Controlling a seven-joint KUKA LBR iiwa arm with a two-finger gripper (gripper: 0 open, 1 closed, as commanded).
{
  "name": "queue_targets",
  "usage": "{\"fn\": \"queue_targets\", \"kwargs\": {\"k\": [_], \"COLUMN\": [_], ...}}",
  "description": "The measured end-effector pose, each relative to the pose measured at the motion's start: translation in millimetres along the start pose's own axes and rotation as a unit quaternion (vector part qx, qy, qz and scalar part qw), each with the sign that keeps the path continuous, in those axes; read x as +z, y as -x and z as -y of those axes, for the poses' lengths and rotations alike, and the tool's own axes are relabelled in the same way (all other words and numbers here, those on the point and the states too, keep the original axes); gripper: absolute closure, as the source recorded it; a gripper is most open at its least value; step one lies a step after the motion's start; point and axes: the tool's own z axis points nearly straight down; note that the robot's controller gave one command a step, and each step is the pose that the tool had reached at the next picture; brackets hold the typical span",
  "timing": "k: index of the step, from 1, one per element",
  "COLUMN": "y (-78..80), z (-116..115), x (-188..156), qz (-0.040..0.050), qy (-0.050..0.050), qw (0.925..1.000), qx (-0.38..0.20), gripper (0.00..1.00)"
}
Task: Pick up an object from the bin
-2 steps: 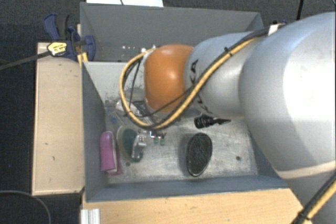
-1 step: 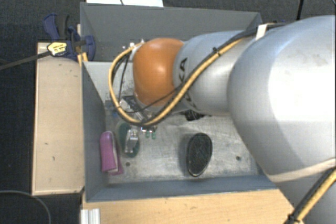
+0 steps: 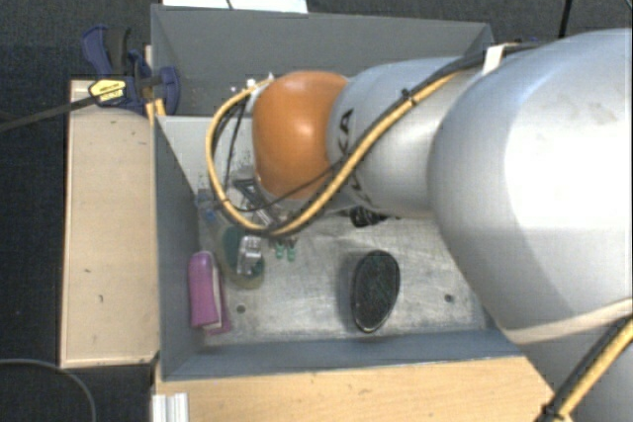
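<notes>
Gripper (image 3: 249,250), open or closed I cannot tell, hangs over a dark green rounded thing (image 3: 238,264) at 8 o'clock in the grey metal bin (image 3: 297,44), a pink oblong plastic piece (image 3: 205,290) just beside it at 8 o'clock and a black oval brush (image 3: 373,290) at 5 o'clock.

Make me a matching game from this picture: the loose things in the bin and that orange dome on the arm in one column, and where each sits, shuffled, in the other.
Things:
1. purple oblong thing
2. black oval thing
3. greenish thing
4. orange cover

Places:
A. on the arm's wrist, above the gripper
B. against the left wall of the bin, near the front
C. right at the gripper, just right of the purple thing
D. alone on the floor, right of the gripper, near the front wall

Pairs: 1-B, 2-D, 3-C, 4-A
</notes>
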Motion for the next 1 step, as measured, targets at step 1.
{"fn": "queue_targets", "kwargs": {"k": [1], "y": [18.0], "z": [26.4], "x": [-132.6], "qz": [0.0034], "qy": [0.002], "qw": [0.9997], "qx": [-0.022], "gripper": [1.00]}}
